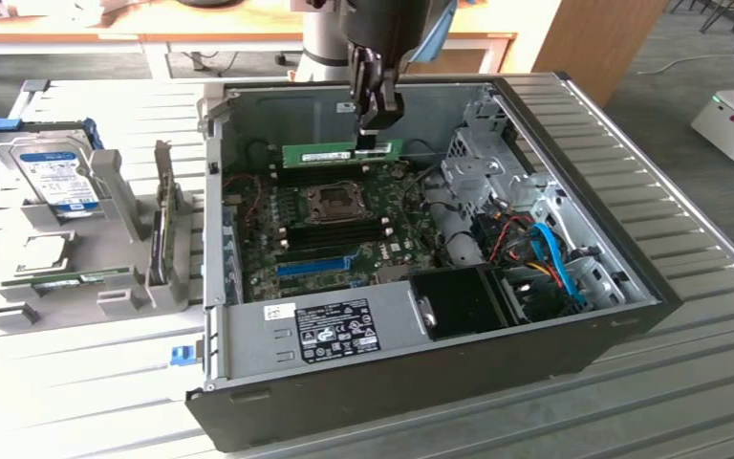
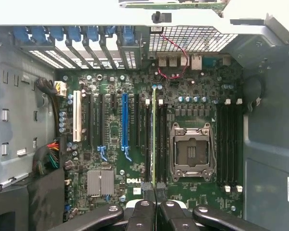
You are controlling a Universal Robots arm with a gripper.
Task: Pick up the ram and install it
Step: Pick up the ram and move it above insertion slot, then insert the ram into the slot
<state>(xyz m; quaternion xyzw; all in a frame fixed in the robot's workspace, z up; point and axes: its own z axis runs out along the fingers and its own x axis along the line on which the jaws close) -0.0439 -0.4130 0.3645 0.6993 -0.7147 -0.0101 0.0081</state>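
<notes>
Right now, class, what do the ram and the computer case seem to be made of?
The ram: green circuit board, probably fibreglass laminate, matte, carrying dark chips and a pale label. The computer case: likely sheet steel, dull grey, with thin folded edges and punched vents.

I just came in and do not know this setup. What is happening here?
A robot arm's gripper is shut on the ram, holding it on edge inside the open PC case, over the memory slots beside the CPU socket. In the wrist view the stick lines up with a slot; whether it is seated I cannot tell.
</notes>
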